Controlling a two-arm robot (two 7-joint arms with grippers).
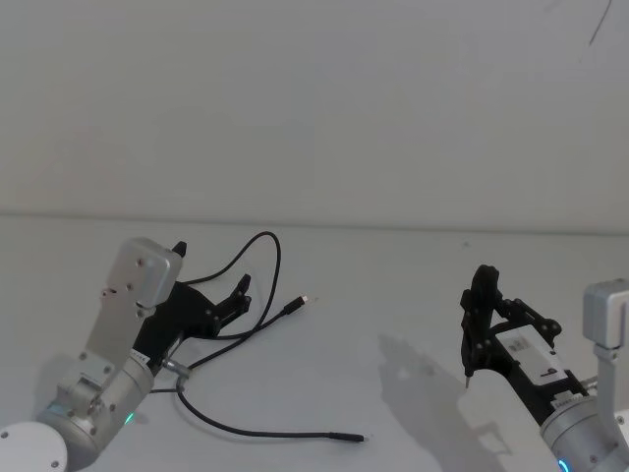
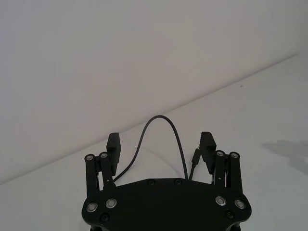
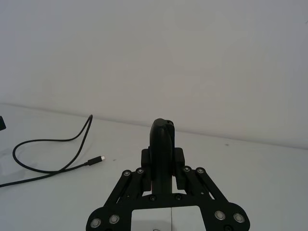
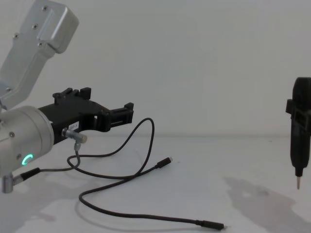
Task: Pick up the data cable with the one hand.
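Left gripper, black two-jaw type on a fat silver cylinder with a green glowing ring: fingers spread wide, gripping nothing. Long thin black data cable lies on the white tabletop. Its raised loop arches just beyond the fingertips, in line with the gap, touching neither. One slim plug rests farther past the fingers. Right gripper well apart, fingers closed on a slender black pen-like tool, metal tip down.
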